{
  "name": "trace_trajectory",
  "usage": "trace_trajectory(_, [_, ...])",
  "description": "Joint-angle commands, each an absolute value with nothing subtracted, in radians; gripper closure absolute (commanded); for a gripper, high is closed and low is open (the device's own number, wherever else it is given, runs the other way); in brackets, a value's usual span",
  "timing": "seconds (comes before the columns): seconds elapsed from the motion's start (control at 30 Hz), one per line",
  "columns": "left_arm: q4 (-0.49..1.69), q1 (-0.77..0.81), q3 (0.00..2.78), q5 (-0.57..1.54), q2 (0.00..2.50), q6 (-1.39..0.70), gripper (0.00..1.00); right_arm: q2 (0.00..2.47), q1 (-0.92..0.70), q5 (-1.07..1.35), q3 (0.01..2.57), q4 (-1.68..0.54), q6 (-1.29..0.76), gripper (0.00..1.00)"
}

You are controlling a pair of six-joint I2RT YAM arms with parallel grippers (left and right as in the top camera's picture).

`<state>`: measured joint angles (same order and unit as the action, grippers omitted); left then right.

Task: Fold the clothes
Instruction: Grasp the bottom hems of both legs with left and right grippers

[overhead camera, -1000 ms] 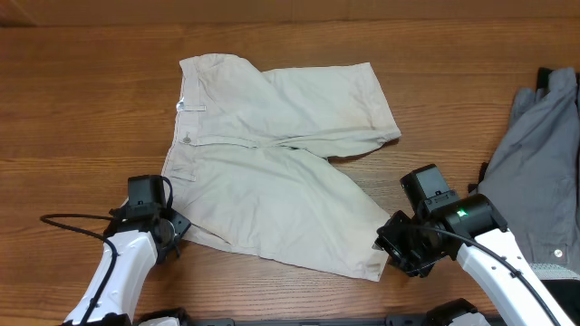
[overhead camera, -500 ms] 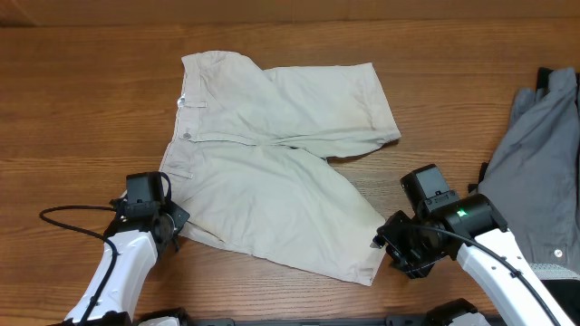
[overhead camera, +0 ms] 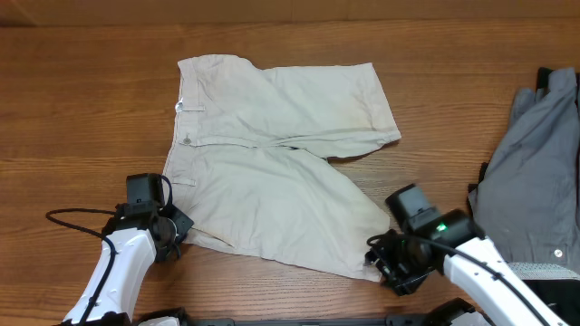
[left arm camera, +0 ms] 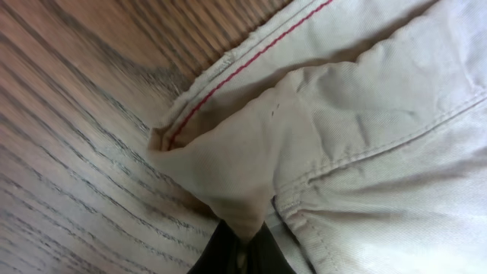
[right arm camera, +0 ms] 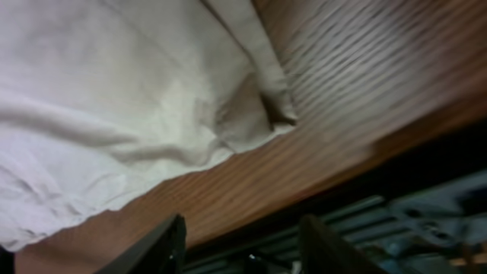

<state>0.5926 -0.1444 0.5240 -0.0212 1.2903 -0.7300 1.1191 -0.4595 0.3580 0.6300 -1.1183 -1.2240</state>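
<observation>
The clothes are one pair of pale beige shorts (overhead camera: 272,172) lying flat on the wooden table, waistband to the left and both legs pointing right. My left gripper (overhead camera: 172,228) is at the near waistband corner and is shut on a fold of that cloth (left arm camera: 243,190). Its dark fingertips (left arm camera: 221,255) pinch the cloth at the bottom of the left wrist view. My right gripper (overhead camera: 381,263) is at the hem corner of the near leg. It stands open over bare wood, and the hem corner (right arm camera: 251,122) lies just ahead of its fingers (right arm camera: 163,247), not between them.
A grey garment (overhead camera: 535,163) lies heaped at the right edge with a small black item (overhead camera: 544,77) at its top. A black cable (overhead camera: 72,222) trails from the left arm. The table's near edge (right arm camera: 426,129) runs close behind the right gripper.
My left gripper has shut on the waistband corner. My right arm has slid left and nearer the front edge, up to the hem corner, still open. The shorts shifted a little.
</observation>
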Motion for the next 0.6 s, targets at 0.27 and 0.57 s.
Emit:
trace_trajectory(0.27, [0.612,-0.146,0.528,0.099,1.294,-0.71,0.96,1.108,-0.55,0.279,0.533,-0.981,-1.441,0.48])
trace_trajectory(0.57, [0.653,-0.146,0.528,0.105,1.294,-0.71,0.96,1.147,-0.548,0.281,0.496,-0.92,-1.49,0.48])
